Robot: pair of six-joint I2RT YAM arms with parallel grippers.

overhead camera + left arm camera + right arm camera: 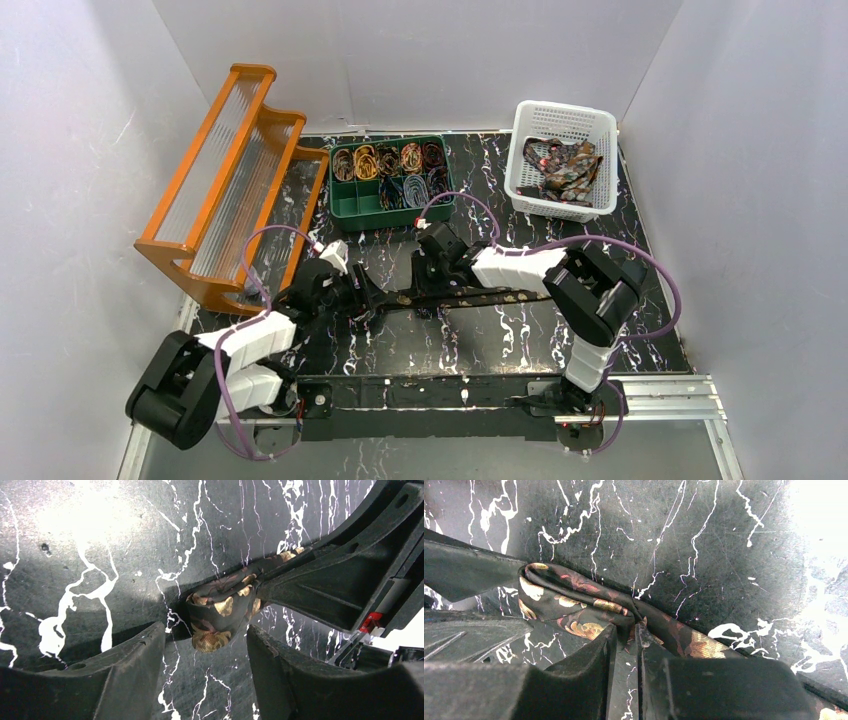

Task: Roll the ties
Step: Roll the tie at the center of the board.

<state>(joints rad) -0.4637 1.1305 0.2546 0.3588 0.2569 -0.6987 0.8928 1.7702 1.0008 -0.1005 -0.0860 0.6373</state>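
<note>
Left tool [204, 628] is at the near side, low over the worktop [500, 340], w/ its two fingers apart & nothing held. One end of a tie [220, 611] sits right btwn those fingers. That end is bent over into a small fat loop, so I think the roll has only just begun. Right tool [626, 628] comes in from the other side, & its fingers are pinched tight on the same tie, just beside the loop. The rest of the tie lies flat in a long strip on the worktop, going off to the right. So most of this tie is not rolled yet.

Farther back is a green tray [358, 205]. Some boxes in it hold rolled ties [388, 160], small round coils, so those look done. Two front boxes look bare. To the right, at the far edge, is a white basket [565, 118] w/ loose ties [562, 168] in a messy heap. Those need rolling too; can't count them. An orange rack [235, 180] stands far left, no ties on it that I can see.

Guess: task is well past halfway, w/ some ties done, one started & a heap left.
</note>
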